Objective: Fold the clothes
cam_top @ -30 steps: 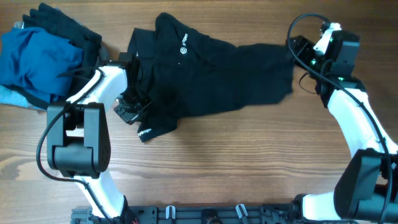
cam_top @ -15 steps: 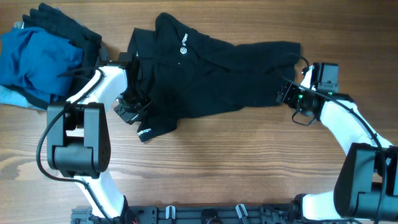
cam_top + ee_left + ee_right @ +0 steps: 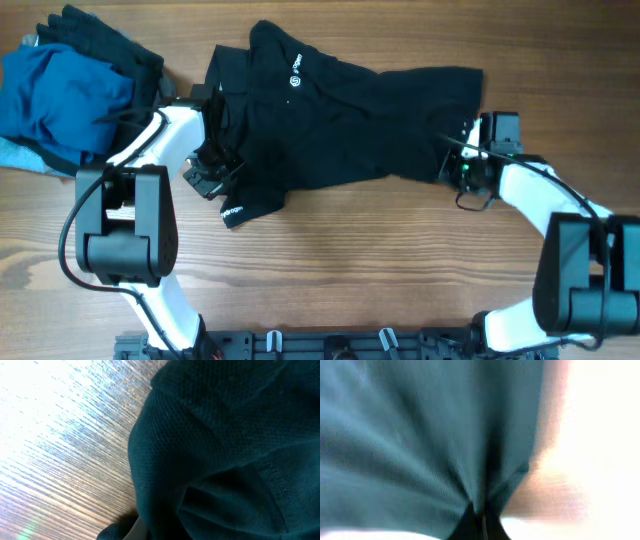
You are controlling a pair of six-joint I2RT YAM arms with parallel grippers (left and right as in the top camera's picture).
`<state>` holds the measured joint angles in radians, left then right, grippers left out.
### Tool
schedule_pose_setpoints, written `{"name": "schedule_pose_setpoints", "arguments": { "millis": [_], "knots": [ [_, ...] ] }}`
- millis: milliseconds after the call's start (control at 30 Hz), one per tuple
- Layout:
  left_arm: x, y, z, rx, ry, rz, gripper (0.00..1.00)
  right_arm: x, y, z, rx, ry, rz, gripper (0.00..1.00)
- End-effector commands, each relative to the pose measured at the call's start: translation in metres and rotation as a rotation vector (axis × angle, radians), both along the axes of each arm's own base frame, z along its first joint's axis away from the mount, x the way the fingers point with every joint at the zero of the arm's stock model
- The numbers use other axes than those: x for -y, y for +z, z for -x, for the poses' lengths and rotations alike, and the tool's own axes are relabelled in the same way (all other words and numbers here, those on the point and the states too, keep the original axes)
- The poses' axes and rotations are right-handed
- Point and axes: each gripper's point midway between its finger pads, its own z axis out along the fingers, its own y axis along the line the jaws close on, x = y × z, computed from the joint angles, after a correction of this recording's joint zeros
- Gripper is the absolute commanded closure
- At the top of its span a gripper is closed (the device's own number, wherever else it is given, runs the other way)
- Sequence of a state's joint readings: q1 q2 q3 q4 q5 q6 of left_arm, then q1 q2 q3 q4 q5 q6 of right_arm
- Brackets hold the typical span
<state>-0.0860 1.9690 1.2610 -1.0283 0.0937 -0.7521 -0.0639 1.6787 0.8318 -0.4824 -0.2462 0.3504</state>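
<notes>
Your right end effector (image 3: 452, 168) sits low at the right-hand hem of the black shirt (image 3: 340, 120). Its wrist camera is blurred, but it shows the cloth drawn into pleats that run to a point between the fingertips, so it is pinched closed on the hem. Your left end effector (image 3: 205, 178) lies at the shirt's opposite edge, against bunched cloth beside a sleeve. Its fingers are closed; the left wrist view is filled with knit fabric, with only a dark sliver at the bottom edge and a strip of glaring wood grain beside it.

The shirt lies crumpled across the upper middle of the wooden worktop (image 3: 400, 270), its length running left to right between the two arms. A small white mark (image 3: 295, 72) faces up near its upper left. One sleeve juts toward the lower left, with small white print at its end.

At the far left corner sits a separate heap, with your left arm between it and the shirt. It holds a blue garment (image 3: 60, 95), a black garment (image 3: 105, 40) bunched behind it, and a pale grey garment (image 3: 20, 155) showing at the lower edge.
</notes>
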Motion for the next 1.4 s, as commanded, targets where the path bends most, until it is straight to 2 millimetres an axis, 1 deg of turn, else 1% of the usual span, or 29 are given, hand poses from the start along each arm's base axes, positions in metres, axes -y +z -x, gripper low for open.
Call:
{"name": "schedule_pose_setpoints", "arguments": {
  "millis": [0,33,67,100,133,167,200,233,300,367,433,500,533,633,667,700,767,833,867,1000,1033,1200,1233,1333,1367],
  "knots": [
    [-0.002,0.005,0.000,0.019,-0.020,-0.013,0.95,0.017,0.056,0.007,-0.039,-0.033,0.015,0.96],
    [-0.002,0.005,0.000,0.019,-0.020,-0.013,0.95,0.023,0.080,0.002,-0.019,-0.050,0.018,0.96],
    [-0.002,0.005,0.000,0.020,-0.020,-0.013,0.95,0.034,0.109,-0.014,0.055,-0.060,0.031,0.96],
    [-0.002,0.005,0.000,0.020,-0.020,-0.013,0.95,0.049,0.137,-0.038,0.159,-0.096,0.067,0.96],
    [-0.002,0.005,0.000,0.020,-0.020,-0.013,0.95,0.059,0.156,-0.061,0.268,-0.110,0.093,0.95],
    [-0.002,0.005,0.000,0.020,-0.020,-0.013,0.95,0.065,0.170,-0.082,0.367,-0.114,0.106,0.74],
    [-0.002,0.005,0.000,0.020,-0.020,-0.013,0.95,0.067,0.176,-0.093,0.420,-0.116,0.113,0.48],
    [-0.002,0.005,0.000,0.020,-0.020,-0.012,0.95,0.058,0.164,-0.100,0.407,-0.094,0.089,0.27],
    [-0.002,0.005,0.000,0.019,-0.020,-0.013,0.95,0.051,0.140,-0.087,0.298,-0.078,0.075,0.20],
    [-0.002,0.005,0.000,0.020,-0.020,-0.013,0.95,0.045,0.114,-0.067,0.161,-0.068,0.059,0.17],
    [-0.002,0.005,-0.001,0.024,-0.020,-0.013,0.95,0.044,0.088,-0.047,0.023,-0.053,0.060,0.17],
    [-0.002,0.005,-0.002,0.027,-0.020,-0.013,0.95,0.048,0.065,-0.032,-0.085,-0.038,0.084,0.18],
    [-0.002,0.005,-0.002,0.027,-0.020,-0.013,0.95,0.049,0.055,-0.029,-0.117,-0.031,0.091,0.21],
    [-0.002,0.005,-0.002,0.027,-0.020,-0.013,0.95,0.047,0.030,-0.025,-0.184,0.010,0.085,0.38],
    [-0.002,0.005,-0.002,0.027,-0.020,-0.013,0.95,0.046,0.023,-0.023,-0.205,0.012,0.077,0.42],
    [-0.002,0.005,-0.002,0.027,-0.020,-0.013,0.95,0.040,0.016,-0.022,-0.222,0.029,0.042,0.46],
    [-0.002,0.005,-0.003,0.028,-0.020,-0.012,0.95,0.017,0.005,-0.023,-0.219,0.114,-0.080,0.47],
    [-0.002,0.005,-0.003,0.031,-0.020,-0.012,0.95,0.003,-0.003,-0.024,-0.219,0.144,-0.140,0.47],
    [-0.002,0.005,-0.003,0.031,-0.020,-0.012,0.94,0.001,-0.006,-0.025,-0.220,0.151,-0.139,0.46],
    [-0.002,0.005,-0.003,0.031,-0.020,-0.012,0.95,-0.012,-0.002,-0.036,-0.168,0.175,-0.179,0.46],
    [-0.002,0.005,-0.003,0.031,-0.020,-0.012,0.95,-0.012,-0.002,-0.037,-0.163,0.171,-0.178,0.46],
    [-0.002,0.005,-0.003,0.030,-0.020,-0.012,0.95,-0.009,-0.002,-0.058,-0.098,0.109,-0.170,0.48],
    [-0.002,0.005,-0.003,0.030,-0.020,-0.012,0.95,-0.006,-0.003,-0.060,-0.095,0.099,-0.154,0.50],
    [-0.002,0.005,-0.003,0.031,-0.020,-0.012,0.94,0.002,-0.005,-0.062,-0.100,0.056,-0.116,0.61],
    [-0.002,0.005,-0.003,0.030,-0.020,-0.012,0.94,0.001,-0.005,-0.062,-0.101,0.057,-0.117,0.70]
  ]
}}
